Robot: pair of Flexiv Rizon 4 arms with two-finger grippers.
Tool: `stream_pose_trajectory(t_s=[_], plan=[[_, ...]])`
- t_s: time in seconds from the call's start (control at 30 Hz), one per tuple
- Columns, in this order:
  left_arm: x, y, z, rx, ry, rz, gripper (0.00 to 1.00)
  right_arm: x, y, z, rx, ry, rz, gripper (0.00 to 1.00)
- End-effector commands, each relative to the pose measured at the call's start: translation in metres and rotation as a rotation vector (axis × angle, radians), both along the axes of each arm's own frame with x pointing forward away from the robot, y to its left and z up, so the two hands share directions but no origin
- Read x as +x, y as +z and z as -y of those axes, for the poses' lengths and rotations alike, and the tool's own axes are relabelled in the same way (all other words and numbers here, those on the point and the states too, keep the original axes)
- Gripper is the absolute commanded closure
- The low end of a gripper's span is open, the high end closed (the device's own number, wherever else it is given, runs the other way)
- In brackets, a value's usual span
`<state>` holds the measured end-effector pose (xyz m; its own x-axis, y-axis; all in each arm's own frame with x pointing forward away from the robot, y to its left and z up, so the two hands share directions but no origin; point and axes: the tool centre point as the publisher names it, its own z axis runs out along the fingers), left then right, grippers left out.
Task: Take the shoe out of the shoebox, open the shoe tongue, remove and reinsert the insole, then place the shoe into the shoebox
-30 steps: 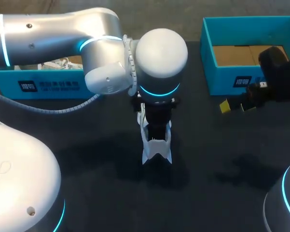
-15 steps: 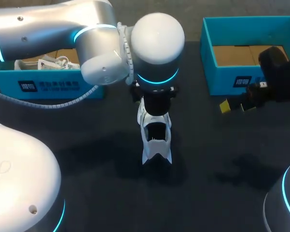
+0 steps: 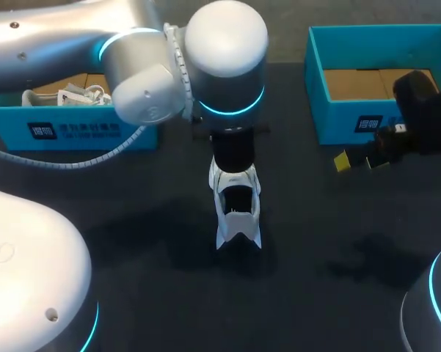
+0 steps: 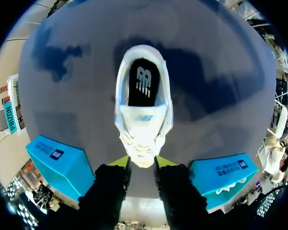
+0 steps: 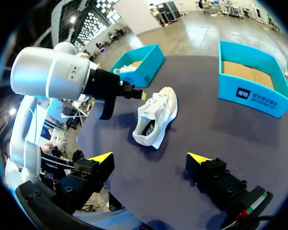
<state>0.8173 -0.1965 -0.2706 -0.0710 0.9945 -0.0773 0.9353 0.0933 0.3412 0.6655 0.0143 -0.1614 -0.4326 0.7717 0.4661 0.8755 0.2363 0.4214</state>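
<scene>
A white shoe [image 3: 236,209] stands upright on the dark table, toe toward the far side, and its black insole [image 4: 144,88] shows in the opening. My left arm [image 3: 226,70] hangs over the toe and hides its gripper in the head view. In the left wrist view my left gripper [image 4: 143,163] is above the toe, its jaws standing a narrow gap apart and holding nothing. From the right wrist view the left gripper [image 5: 136,93] is clear of the shoe [image 5: 155,117]. My right gripper [image 5: 148,158] stands wide open and empty by the empty blue shoebox [image 3: 315,88].
A second blue box [image 3: 73,128] at the far left holds another white shoe [image 3: 66,94]. The empty shoebox [image 5: 254,91] has a cardboard floor. Both boxes flank the shoe along the table's far side.
My left arm has risen and drawn back from the shoe's opening toward the toe, and its jaws have narrowed. Neither the shoe nor the right arm has moved.
</scene>
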Motion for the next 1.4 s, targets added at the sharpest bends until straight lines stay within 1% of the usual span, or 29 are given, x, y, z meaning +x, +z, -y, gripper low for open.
stream_pose_trajectory(t_s=[0.03,0.23,0.33,0.43,0.57,0.73,0.9,1.0,1.13,1.27,1.4], plan=[[-0.001,-0.008,-0.002,-0.011,-0.013,-0.028,0.76,0.001,0.0,-0.001,-0.002,-0.001,-0.002,0.0],[-0.013,-0.023,0.0,-0.019,-0.015,-0.093,0.73,0.001,0.0,-0.001,-0.002,-0.001,-0.002,0.0],[-0.018,-0.034,0.001,-0.014,-0.014,-0.122,0.72,0.001,0.0,-0.001,-0.002,-0.001,-0.002,0.0],[-0.02,-0.041,0.002,-0.025,-0.008,-0.151,0.71,0.001,0.0,-0.001,-0.002,-0.001,-0.002,0.0],[-0.024,-0.05,0.007,-0.036,-0.003,-0.171,0.72,0.001,0.0,-0.001,-0.002,-0.001,-0.002,0.0],[-0.026,-0.058,0.011,-0.039,0.003,-0.199,0.67,0.001,0.0,-0.001,-0.002,-0.001,-0.002,0.0],[-0.027,-0.06,0.009,-0.046,0.016,-0.227,0.66,0.001,0.0,-0.001,-0.002,-0.001,-0.002,0.0],[-0.022,-0.051,0.006,-0.048,0.018,-0.219,0.64,0.001,0.0,-0.001,-0.002,-0.001,-0.002,0.0],[-0.019,-0.046,0.005,-0.056,0.025,-0.218,0.63,0.001,0.0,-0.001,-0.002,-0.001,-0.002,0.0],[-0.021,-0.056,0.007,-0.046,0.02,-0.237,0.65,0.001,0.0,-0.001,-0.002,-0.001,-0.002,0.0],[-0.028,-0.067,0.009,-0.041,0.018,-0.258,0.65,0.001,0.0,-0.001,-0.002,-0.001,-0.002,0.0]])
